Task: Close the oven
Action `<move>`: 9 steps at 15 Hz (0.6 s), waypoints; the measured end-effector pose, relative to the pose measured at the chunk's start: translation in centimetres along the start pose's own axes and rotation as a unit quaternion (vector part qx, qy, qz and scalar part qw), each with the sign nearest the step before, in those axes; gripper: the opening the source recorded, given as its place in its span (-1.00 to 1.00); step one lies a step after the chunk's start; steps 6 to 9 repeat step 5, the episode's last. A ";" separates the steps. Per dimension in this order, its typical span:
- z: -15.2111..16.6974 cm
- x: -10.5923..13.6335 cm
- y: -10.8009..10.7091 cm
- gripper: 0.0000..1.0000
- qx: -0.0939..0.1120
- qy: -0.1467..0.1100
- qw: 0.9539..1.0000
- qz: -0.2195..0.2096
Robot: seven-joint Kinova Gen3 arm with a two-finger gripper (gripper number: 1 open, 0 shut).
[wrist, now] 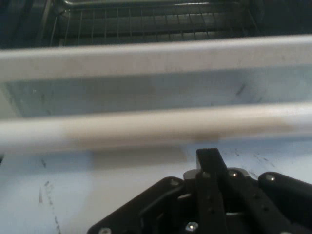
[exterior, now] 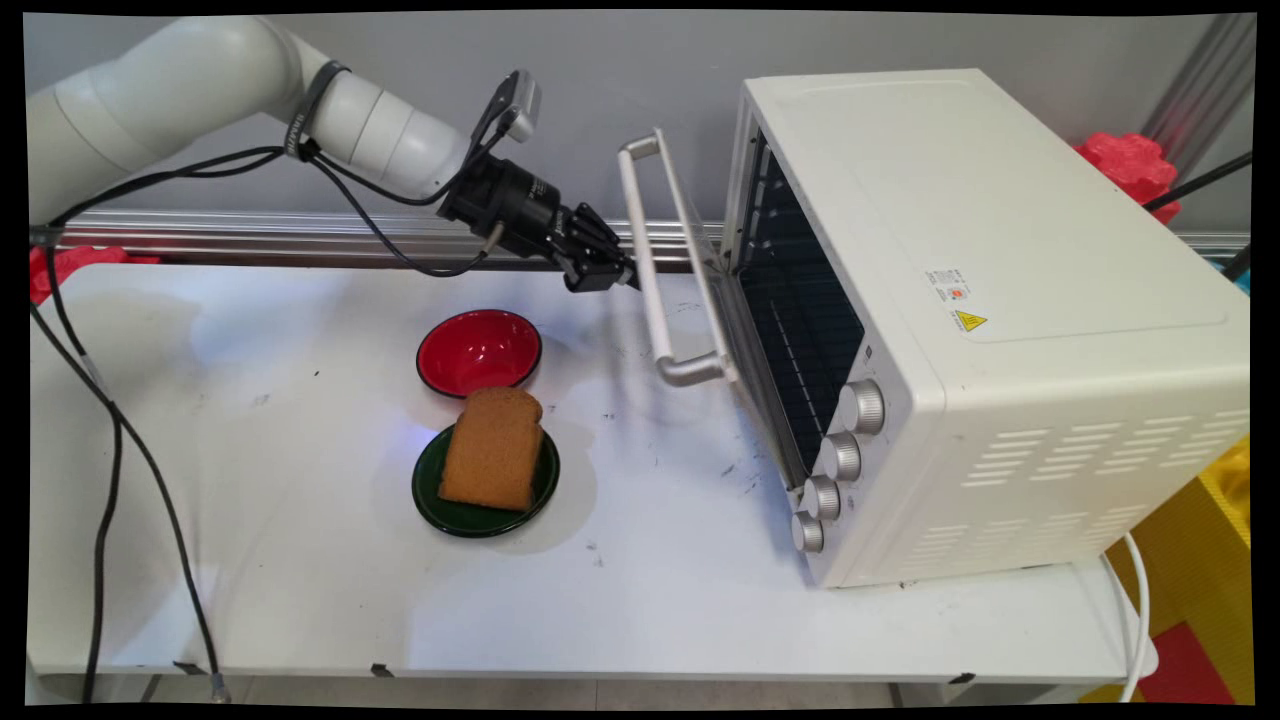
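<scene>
A white toaster oven (exterior: 1000,300) stands on the right of the table, its glass door (exterior: 715,290) partly swung down. My gripper (exterior: 622,274) is shut, with its tip against the door's white bar handle (exterior: 650,260) about midway along it. In the hand view the closed fingers (wrist: 208,158) sit just under the handle (wrist: 146,129), holding nothing, and the oven rack (wrist: 146,22) shows beyond the glass. A slice of brown bread (exterior: 493,448) lies on a dark green plate (exterior: 440,505) in front of an empty red bowl (exterior: 479,351), both below and left of the gripper.
Several silver knobs (exterior: 840,456) line the oven's front edge. Black cables (exterior: 110,440) hang down the left side of the table. A white power cord (exterior: 1135,620) drops off the right edge. A red object (exterior: 1130,165) sits behind the oven, and yellow blocks (exterior: 1215,540) stand at the right.
</scene>
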 end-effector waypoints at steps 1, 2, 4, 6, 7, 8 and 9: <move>0.1 0.2 0.0 -1.00 0.000 0.001 1.000 0.000; 0.2 0.3 0.0 -1.00 0.000 0.001 1.000 0.001; 0.2 0.5 0.1 -1.00 0.001 0.001 1.000 0.001; 0.2 0.5 0.1 -1.00 0.001 0.001 1.000 0.001; 0.2 0.5 0.1 -1.00 0.001 0.001 1.000 0.001; 0.2 0.5 0.1 -1.00 0.001 0.001 1.000 0.001; 0.2 0.5 0.1 -1.00 0.001 0.001 1.000 0.001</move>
